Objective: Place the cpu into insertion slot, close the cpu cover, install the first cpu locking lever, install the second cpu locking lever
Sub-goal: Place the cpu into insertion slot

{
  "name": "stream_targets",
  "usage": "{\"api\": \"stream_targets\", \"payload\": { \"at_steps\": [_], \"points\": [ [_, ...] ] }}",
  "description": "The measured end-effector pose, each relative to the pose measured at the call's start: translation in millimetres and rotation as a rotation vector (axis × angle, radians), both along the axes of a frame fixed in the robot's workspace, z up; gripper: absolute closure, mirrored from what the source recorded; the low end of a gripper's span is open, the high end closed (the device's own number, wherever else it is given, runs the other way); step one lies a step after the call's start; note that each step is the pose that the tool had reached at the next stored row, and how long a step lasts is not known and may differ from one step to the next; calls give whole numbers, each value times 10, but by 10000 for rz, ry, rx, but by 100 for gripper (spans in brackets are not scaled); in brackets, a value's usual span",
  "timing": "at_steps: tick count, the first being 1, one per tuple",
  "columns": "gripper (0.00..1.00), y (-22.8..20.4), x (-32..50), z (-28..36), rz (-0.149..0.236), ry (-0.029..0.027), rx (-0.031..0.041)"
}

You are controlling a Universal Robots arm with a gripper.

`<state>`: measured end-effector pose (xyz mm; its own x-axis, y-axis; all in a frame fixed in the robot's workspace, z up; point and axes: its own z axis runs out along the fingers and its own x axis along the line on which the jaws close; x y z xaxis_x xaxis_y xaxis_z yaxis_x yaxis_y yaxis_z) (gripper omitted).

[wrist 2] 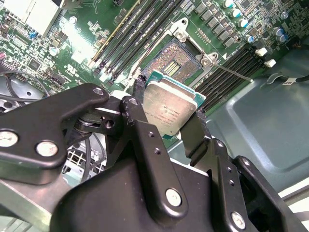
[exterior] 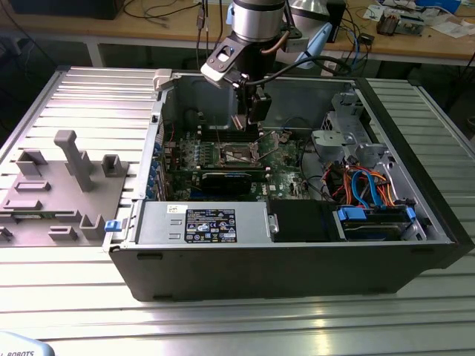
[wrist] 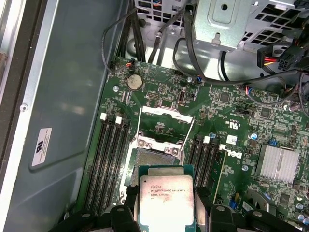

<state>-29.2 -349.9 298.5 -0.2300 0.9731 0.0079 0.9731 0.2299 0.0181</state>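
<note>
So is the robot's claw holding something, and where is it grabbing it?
Yes. The gripper holds the cpu, pinched by two opposite edges between its fingers, not yet in the insertion slot.

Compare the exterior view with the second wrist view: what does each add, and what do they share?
Exterior view: the whole open case, its power supply, blue cables and a grey fixture on the table at the exterior view's left.
Second wrist view: the cpu clamped in the gripper, held near the open slot, and a thin lever.
Both: the gripper, the slot and the green board.
</note>
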Motion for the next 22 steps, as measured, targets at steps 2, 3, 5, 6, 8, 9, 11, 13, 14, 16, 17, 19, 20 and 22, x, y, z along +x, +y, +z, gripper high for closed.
{"api": "stream_targets", "payload": {
  "at_steps": [2, 3, 5, 6, 8, 9, 11, 13, 14, 16, 17, 19, 20, 22],
  "points": [
    [46, 0, 0, 0, -8, 0, 0],
    [46, 0, 0, 0, -12, 0, 0],
    [46, 0, 0, 0, -20, 0, 0],
    [46, 0, 0, 0, -23, 0, 0],
    [46, 0, 0, 0, -34, 0, 0],
    [46, 0, 0, 0, -38, 0, 0],
    [46, 0, 0, 0, -45, 0, 0],
    [46, 0, 0, 0, -59, 0, 0],
    [46, 0, 0, 0, -66, 0, 0],
    [46, 0, 0, -1, -82, 0, 0],
    [46, 0, 0, -1, -87, 0, 1],
    [46, 0, 0, -1, -96, 0, 0],
    [46, 0, 0, -1, -100, 0, 1],
    [46, 0, 0, -1, -112, 0, 1]
  ]
}}
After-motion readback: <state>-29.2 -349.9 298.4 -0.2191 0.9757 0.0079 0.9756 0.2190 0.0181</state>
